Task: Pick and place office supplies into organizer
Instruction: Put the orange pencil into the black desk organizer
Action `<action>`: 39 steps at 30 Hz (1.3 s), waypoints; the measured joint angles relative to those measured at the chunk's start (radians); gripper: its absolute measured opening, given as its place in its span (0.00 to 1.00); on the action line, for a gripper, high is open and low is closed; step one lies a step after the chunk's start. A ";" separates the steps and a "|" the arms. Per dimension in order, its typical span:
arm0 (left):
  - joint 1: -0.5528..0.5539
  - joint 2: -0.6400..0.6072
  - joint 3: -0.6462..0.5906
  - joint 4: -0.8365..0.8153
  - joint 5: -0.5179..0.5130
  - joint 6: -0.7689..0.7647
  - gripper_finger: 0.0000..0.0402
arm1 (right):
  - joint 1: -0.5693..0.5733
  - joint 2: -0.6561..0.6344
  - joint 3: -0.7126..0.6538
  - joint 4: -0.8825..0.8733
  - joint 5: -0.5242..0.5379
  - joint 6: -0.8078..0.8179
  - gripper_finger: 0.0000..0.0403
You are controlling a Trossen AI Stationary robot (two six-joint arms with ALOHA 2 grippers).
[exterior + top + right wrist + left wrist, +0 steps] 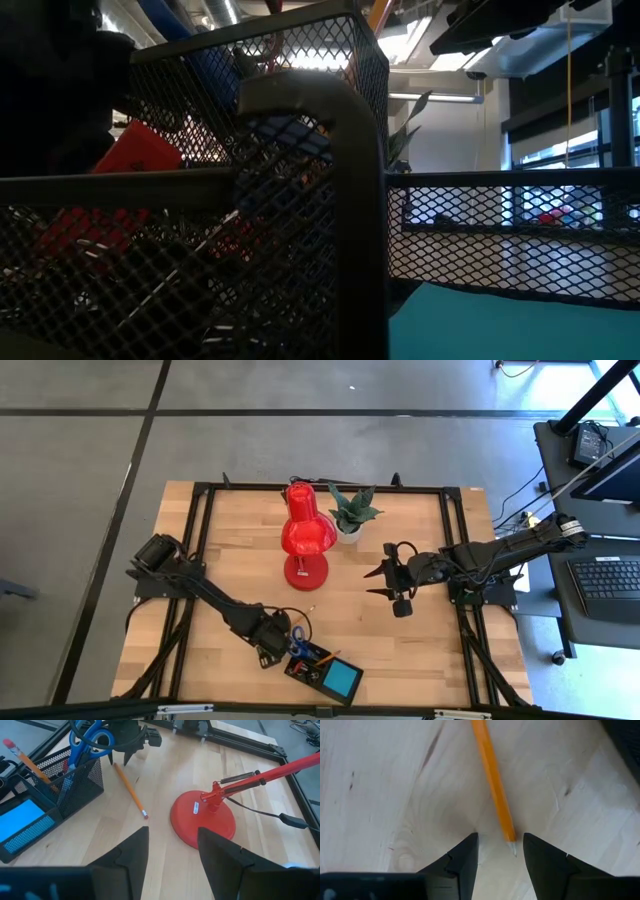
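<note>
The left end effector (pixel 500 862) is hovering low over the pale wooden tabletop (pixel 240 550) with its two dark fingers (pixel 462 865) spread apart, released and gripping nothing. The sharpened tip of a long orange pencil (pixel 493 780) is lying flat on the wood, reaching into the gap between those fingers, nearer to one of them; whether it is touching that finger cannot be told. Seen from the other arm, the same pencil (pixel 129 789) is stretching away from the left end effector (pixel 131 742) toward the round red base of the desk lamp (pixel 202 820), its pink eraser end pointing at the base.

Just to the right of the left end effector, at the near edge of the tabletop, the black wire-mesh organizer (pixel 322 670) is sitting. It is already holding blue-handled scissors (pixel 86 742) and another orange pencil (pixel 27 762) upright in its taller cup, and a blue square note pad (pixel 345 679) in its low compartment.

The right end effector (pixel 383 582) is waiting above the right part of the tabletop, beside the small green potted plant (pixel 350 512), its fingers parted and empty.
</note>
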 joint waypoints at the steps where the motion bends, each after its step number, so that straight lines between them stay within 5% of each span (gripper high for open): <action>1: 0.000 0.000 0.000 -0.007 0.000 0.000 0.37 | 0.000 0.000 0.000 0.000 0.000 -0.002 0.43; 22: 0.081 0.032 0.002 -0.049 0.033 0.175 0.02 | 0.000 0.000 0.000 0.000 -0.001 0.000 0.43; 39: 0.121 0.026 0.001 -0.212 -0.053 0.423 0.01 | 0.000 0.000 0.000 0.000 -0.001 0.001 0.43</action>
